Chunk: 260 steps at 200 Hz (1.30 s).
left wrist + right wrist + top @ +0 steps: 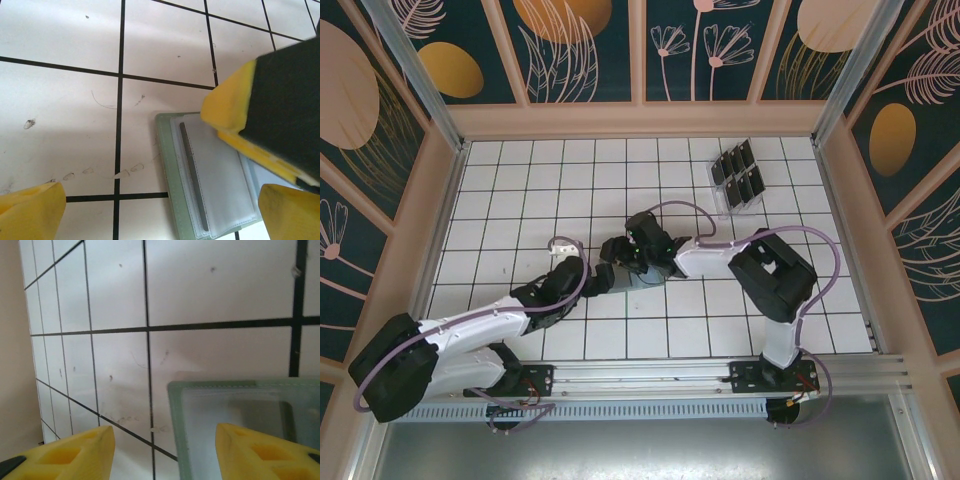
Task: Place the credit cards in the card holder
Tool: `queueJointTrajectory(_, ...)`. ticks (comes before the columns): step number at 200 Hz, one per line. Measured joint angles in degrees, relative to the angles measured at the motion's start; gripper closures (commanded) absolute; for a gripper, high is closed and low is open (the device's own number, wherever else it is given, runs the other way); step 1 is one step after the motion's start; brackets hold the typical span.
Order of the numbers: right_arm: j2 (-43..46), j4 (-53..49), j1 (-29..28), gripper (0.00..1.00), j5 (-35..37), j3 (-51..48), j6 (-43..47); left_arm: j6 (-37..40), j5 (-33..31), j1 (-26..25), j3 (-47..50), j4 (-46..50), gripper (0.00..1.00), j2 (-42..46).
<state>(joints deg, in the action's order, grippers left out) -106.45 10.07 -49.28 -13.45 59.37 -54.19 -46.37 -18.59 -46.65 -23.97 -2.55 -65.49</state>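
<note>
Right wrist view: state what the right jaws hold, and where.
Nothing held: the right gripper has its jaws open, one finger over the card holder edge.

White tiled table [520, 190]: open card holder [210, 190] (sage-green), clear rack [724, 207]

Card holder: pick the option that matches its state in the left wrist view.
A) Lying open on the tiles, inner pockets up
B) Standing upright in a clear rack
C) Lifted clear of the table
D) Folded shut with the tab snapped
A: the card holder lies spread open on the tiled table, with its clear inner pockets facing up.
</note>
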Motion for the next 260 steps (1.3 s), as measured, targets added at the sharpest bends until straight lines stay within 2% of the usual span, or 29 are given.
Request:
queueJointTrajectory(36,7.8,-11.0,4.9,0.44,2.3,4.5,8.0,0.0,0.0,0.0,-0.6,0.2,0.01,-1.0)
queueJointTrajectory(73,15.5,-21.2,17.7,0.47,10.8,11.7,19.3,1.4,-0.5,0.0,-4.7,1.4,0.01,-4.7)
queueJointTrajectory(99,14.5,-27.1,26.8,0.48,14.4,16.4,26.5,2.9,-1.5,0.3,-7.6,2.1,0.01,-6.5)
queueJointTrajectory(123,9.8,-32.4,32.2,0.49,17.4,21.8,32.2,5.0,-1.5,1.4,-11.6,3.7,0.01,-9.6)
queueJointTrajectory(149,4.2,-36.2,34.7,0.52,20.9,25.3,37.4,7.1,-1.6,3.2,-15.9,4.5,0.01,-12.7)
queueJointTrajectory(195,-1.6,-39.8,35.8,0.53,25.8,26.1,42.8,8.9,0.0,6.5,-19.3,4.9,0.01,-16.6)
queueJointTrajectory(260,-5.2,-40.4,36.1,0.55,30.1,26.8,45.0,9.3,1.6,6.6,-19.6,5.6,0.01,-18.8)
